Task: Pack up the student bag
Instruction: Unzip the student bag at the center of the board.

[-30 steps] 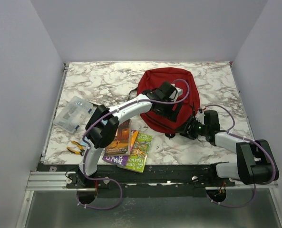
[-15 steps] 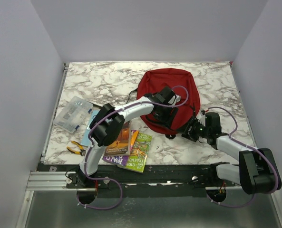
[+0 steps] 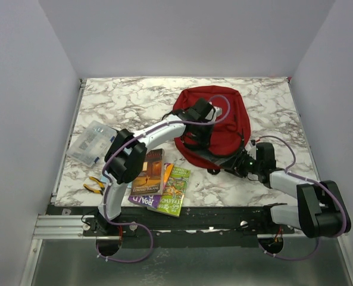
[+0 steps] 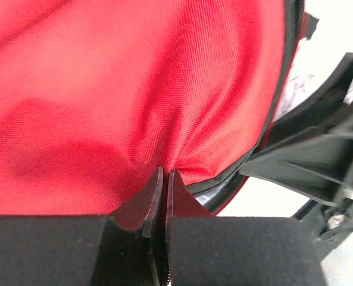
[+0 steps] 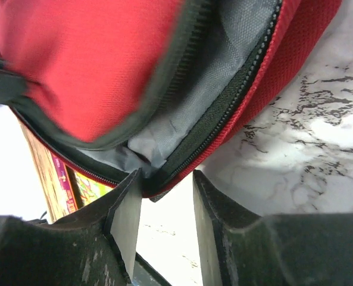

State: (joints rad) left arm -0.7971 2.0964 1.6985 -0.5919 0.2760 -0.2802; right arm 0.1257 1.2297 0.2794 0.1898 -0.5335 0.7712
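Note:
The student bag, dark red with black zipper lines, lies at the back right of the marble table. My left gripper reaches over its near side. In the left wrist view this gripper is shut on a pinch of the bag's red fabric, which puckers toward the fingertips. My right gripper sits low at the bag's near right rim. In the right wrist view it stands open, the zipper edge just at its fingertips. The bag's mouth gapes there, showing grey lining.
Three books lie fanned near the front edge, left of the bag. A clear plastic box and yellow-handled pliers sit at the left. The right arm's black wrist is close beside the left gripper.
My left gripper has closed on the bag's fabric and drawn back a little. The right gripper has stayed at the bag's near rim, its fingers a bit closer together.

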